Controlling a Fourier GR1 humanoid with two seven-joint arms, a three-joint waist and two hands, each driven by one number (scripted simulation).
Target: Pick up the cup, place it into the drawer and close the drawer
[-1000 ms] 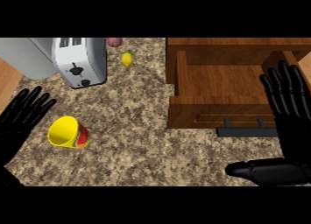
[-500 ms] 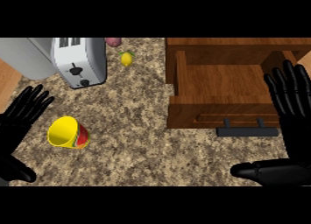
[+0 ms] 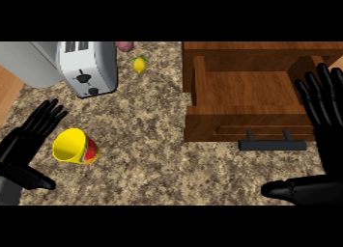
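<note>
My left hand (image 3: 24, 144) has edged closer beside the yellow cup (image 3: 74, 146), fingers straight, holding nothing; right hand (image 3: 331, 116) stays open over the open drawer (image 3: 252, 87).

Cup (image 3: 74, 146): stands upright on the counter (image 3: 152, 159); bare stone at its 12, 3 and 6 o'clock.
Left hand (image 3: 24, 144): open, just beside the cup at its 9 o'clock, closing that side.
Toaster (image 3: 88, 67): at the cup's 12 o'clock, well apart.
Lemon (image 3: 139, 64): small, at 1 o'clock from the cup.
Drawer (image 3: 252, 91): pulled out, open from above, walls all round.
Handle (image 3: 272, 144): juts from the drawer front at 6 o'clock.
Right hand (image 3: 327, 111): open, over the drawer's 3 o'clock wall.
</note>
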